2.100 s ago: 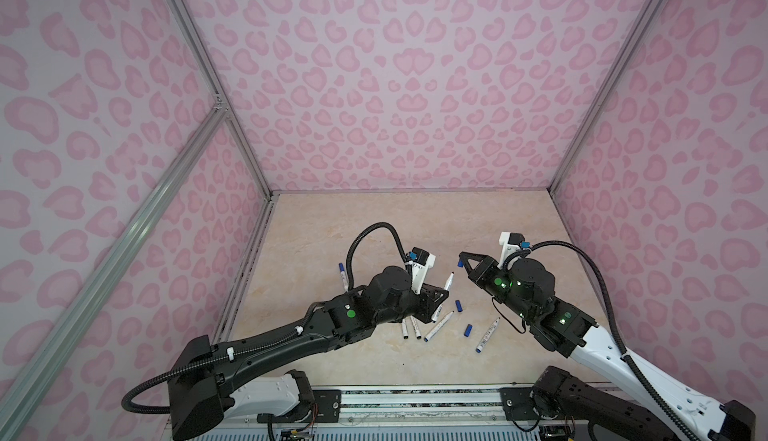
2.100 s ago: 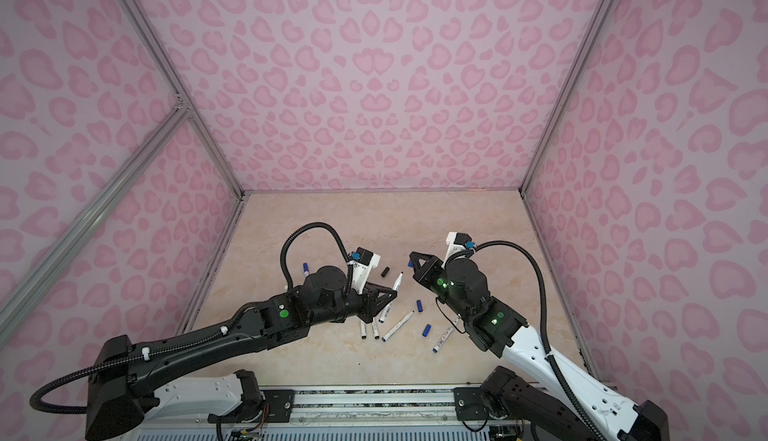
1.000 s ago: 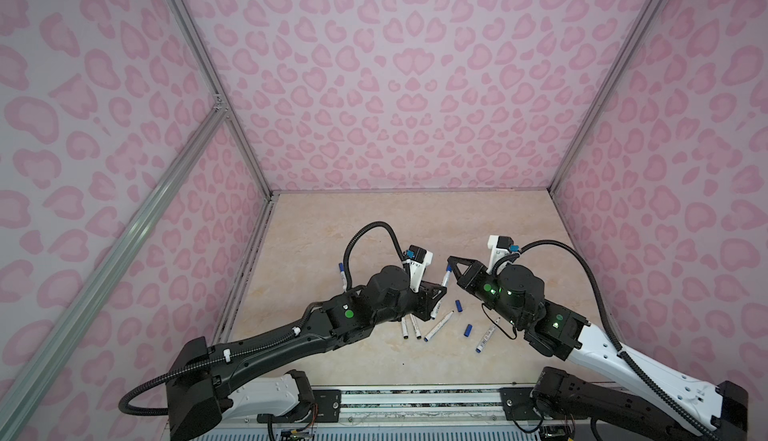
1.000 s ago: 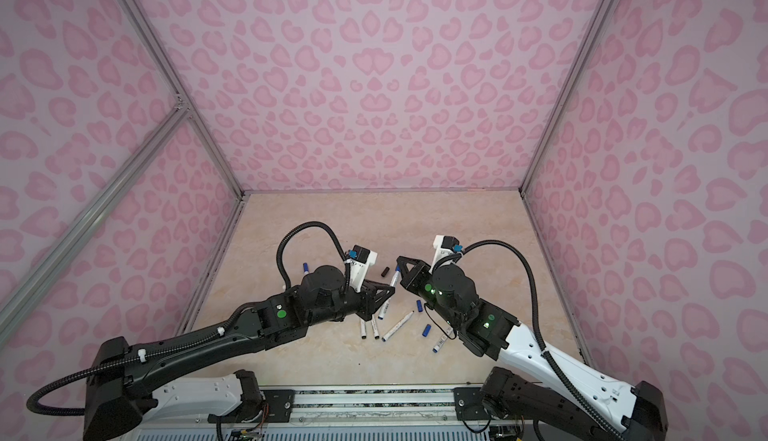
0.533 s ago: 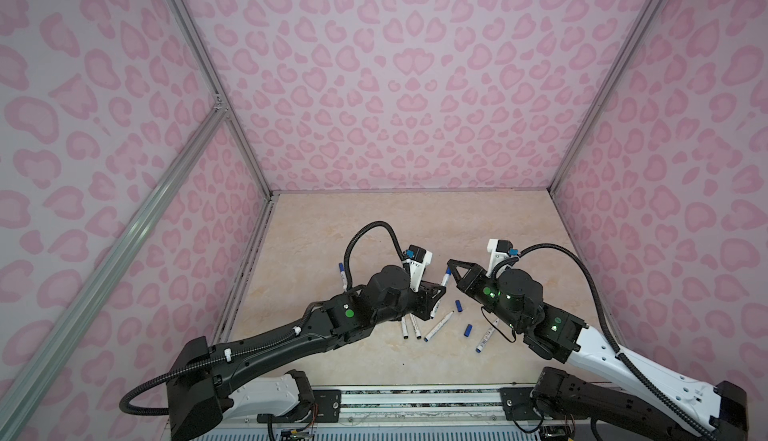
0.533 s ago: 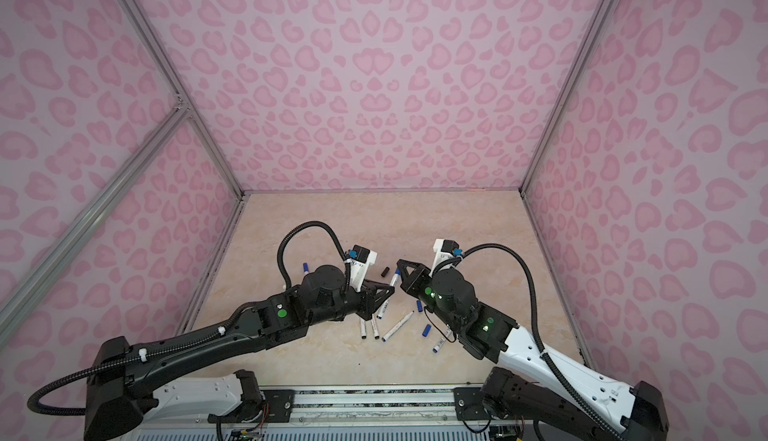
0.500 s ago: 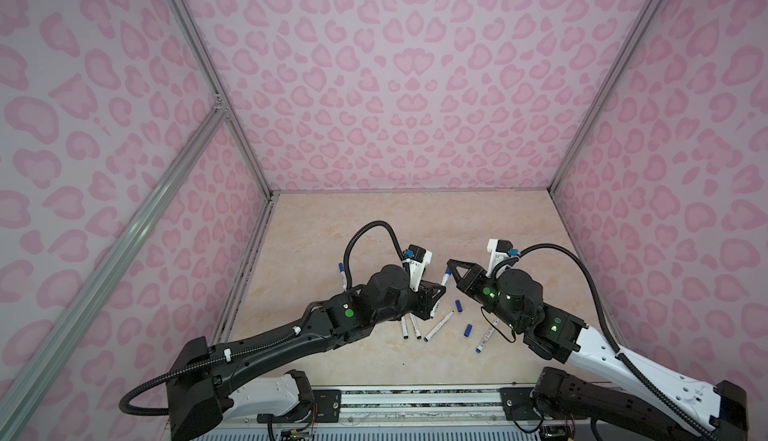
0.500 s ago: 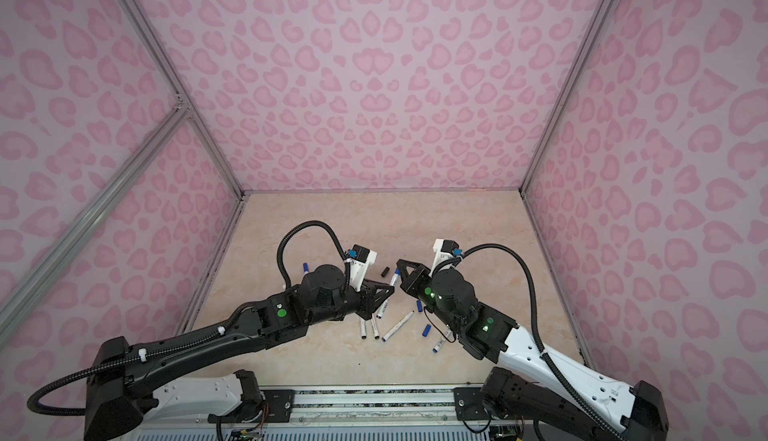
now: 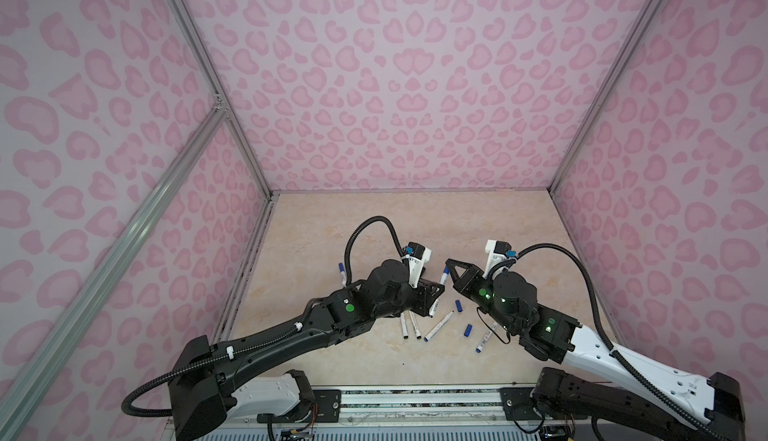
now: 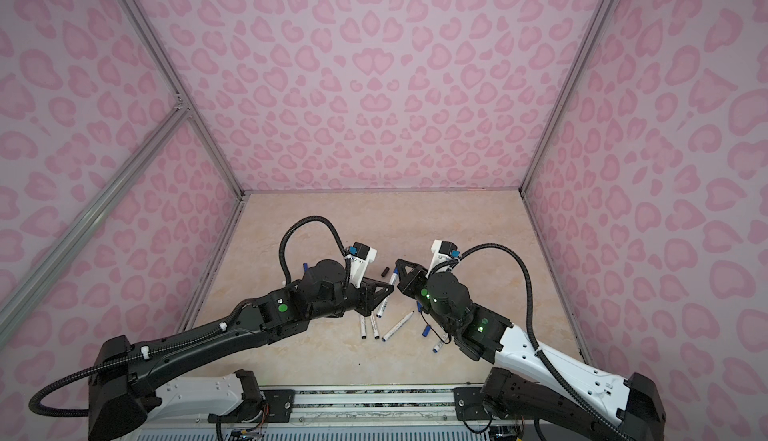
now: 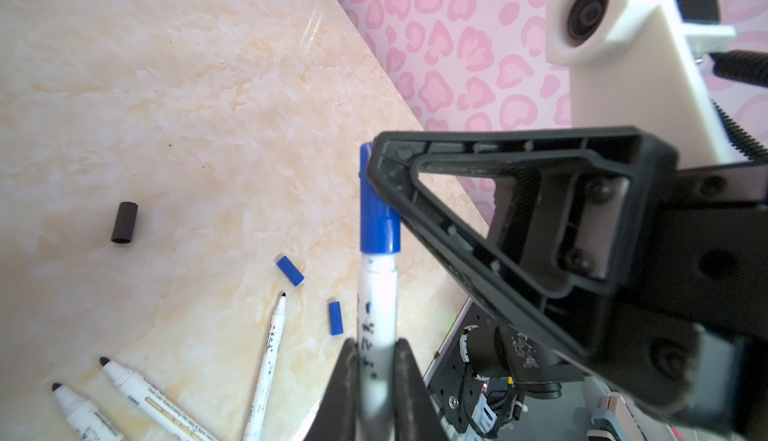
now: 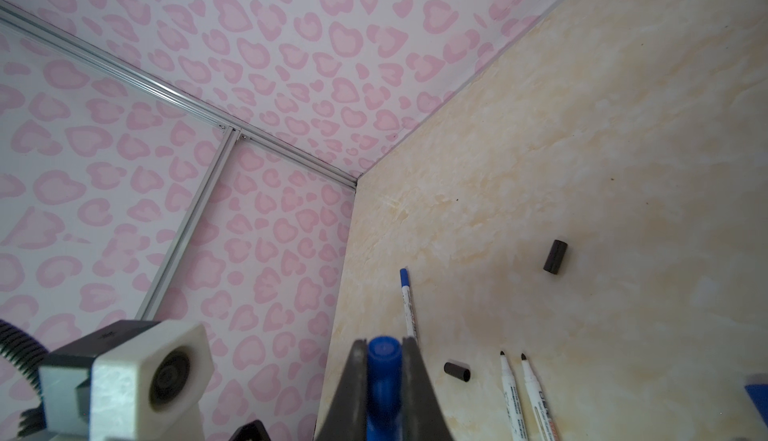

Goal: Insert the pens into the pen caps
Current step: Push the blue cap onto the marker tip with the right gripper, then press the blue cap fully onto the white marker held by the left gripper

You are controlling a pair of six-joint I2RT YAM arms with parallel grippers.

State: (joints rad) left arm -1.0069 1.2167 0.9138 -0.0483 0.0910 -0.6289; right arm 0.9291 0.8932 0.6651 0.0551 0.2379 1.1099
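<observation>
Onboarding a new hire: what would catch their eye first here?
One pen held above mid-table from both ends: the left gripper clamps its white barrel, the right gripper its blue cap. Then the pink-spotted walls, and the loose pens and caps scattered on the marble-look table.

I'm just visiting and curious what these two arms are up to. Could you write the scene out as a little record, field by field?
left gripper: shut on white pen
right gripper: shut on blue cap
pen and cap: cap sits over the pen's tip, both held above the table
loose blue caps: two, lying flat
loose black caps: two, lying flat
uncapped pens: several lying on the table
</observation>
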